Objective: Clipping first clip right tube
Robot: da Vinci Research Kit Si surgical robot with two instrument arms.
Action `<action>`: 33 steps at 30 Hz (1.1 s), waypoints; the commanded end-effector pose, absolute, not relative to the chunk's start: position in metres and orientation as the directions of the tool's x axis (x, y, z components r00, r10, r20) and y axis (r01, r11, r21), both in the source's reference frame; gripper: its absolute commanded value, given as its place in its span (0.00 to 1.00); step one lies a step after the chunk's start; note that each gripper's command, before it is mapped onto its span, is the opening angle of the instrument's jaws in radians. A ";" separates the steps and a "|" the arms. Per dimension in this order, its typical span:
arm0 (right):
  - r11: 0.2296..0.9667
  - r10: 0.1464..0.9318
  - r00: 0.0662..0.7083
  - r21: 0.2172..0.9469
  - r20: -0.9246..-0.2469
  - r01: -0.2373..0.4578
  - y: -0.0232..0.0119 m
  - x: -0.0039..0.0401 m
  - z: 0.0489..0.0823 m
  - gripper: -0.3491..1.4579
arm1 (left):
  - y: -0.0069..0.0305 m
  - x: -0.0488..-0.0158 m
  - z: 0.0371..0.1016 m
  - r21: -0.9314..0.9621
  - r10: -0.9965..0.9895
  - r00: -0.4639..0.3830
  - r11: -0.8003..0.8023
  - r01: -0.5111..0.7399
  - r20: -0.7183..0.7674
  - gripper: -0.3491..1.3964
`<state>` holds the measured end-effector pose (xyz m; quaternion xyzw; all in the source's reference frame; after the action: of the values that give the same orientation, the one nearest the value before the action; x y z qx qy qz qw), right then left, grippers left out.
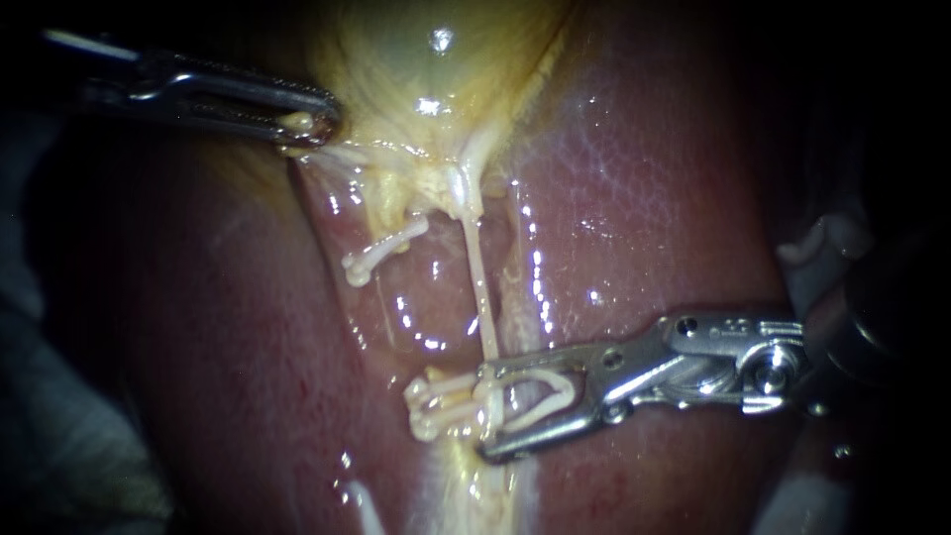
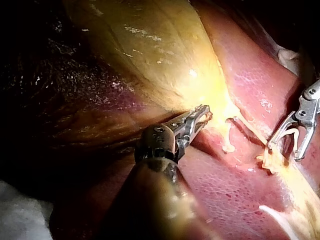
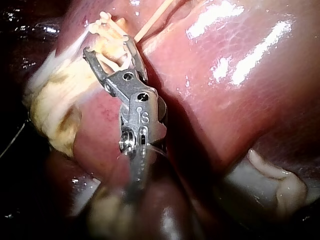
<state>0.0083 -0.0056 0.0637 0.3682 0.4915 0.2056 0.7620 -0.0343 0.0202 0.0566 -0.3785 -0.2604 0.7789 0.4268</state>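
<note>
Endoscope: L tool [image 1: 312, 124] comes in from upper left, jaws pressed onto the lower edge of the gallbladder [image 1: 436, 69], holding it up and away. The right tube [image 1: 478, 287] runs thin and taut from the gallbladder neck down over the liver [image 1: 644, 198]. R tool [image 1: 487, 411] has its jaws spread wide, cradling a loaded clip [image 1: 545, 391]. The tube looks to cross betw. the jaws near their tips. A set clip [image 1: 381, 253] sits on the other tube, and more white clips [image 1: 431, 401] lie just beside the R tips.

L wrist: L tool [image 2: 202, 117] pinches the gallbladder [image 2: 140, 50] margin. R tool [image 2: 284, 150] is spread, w/ the clip legs [image 2: 290, 135] showing white.

R wrist: R tool [image 3: 107, 47] straddles pale tissue. The tube [image 3: 150, 22] leaves just ahead of it, so depth in the jaws is hard to tell.

To do it well: get the tube fully inside the clip, w/ both tips showing past it. Stay square to the tube and clear of the nearby clips. Hold L traction steady and close slowly, w/o twisting.
</note>
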 end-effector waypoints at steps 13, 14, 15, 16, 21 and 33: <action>0.634 0.680 0.435 0.772 -0.590 0.055 -0.0049 0.0065 0.0610 0.47 | 0.0202 -0.0342 0.0565 -0.729 0.862 -0.349 -0.500 -0.468 -0.367 0.00; 0.633 0.680 0.435 0.772 -0.590 0.056 -0.0049 0.0063 0.0610 0.47 | 0.0202 -0.0342 0.0565 -0.729 0.862 -0.349 -0.500 -0.468 -0.367 0.00; 0.633 0.680 0.435 0.772 -0.590 0.057 -0.0049 0.0060 0.0610 0.47 | 0.0202 -0.0343 0.0565 -0.729 0.862 -0.349 -0.500 -0.468 -0.367 0.00; 0.633 0.680 0.436 0.772 -0.590 0.058 -0.0049 0.0059 0.0611 0.47 | 0.0202 -0.0343 0.0565 -0.729 0.862 -0.349 -0.500 -0.468 -0.367 0.00; 0.634 0.680 0.435 0.771 -0.591 0.057 -0.0046 0.0056 0.0614 0.47 | 0.0202 -0.0343 0.0565 -0.729 0.862 -0.349 -0.500 -0.468 -0.367 0.00; 0.629 0.689 0.433 0.776 -0.581 0.040 -0.0040 0.0046 0.0636 0.47 | 0.0202 -0.0343 0.0565 -0.729 0.862 -0.349 -0.500 -0.468 -0.367 0.00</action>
<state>0.0046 -0.0039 0.0639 0.3729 0.4879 0.2134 0.7598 -0.0343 0.0202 0.0565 -0.3785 -0.2606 0.7789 0.4268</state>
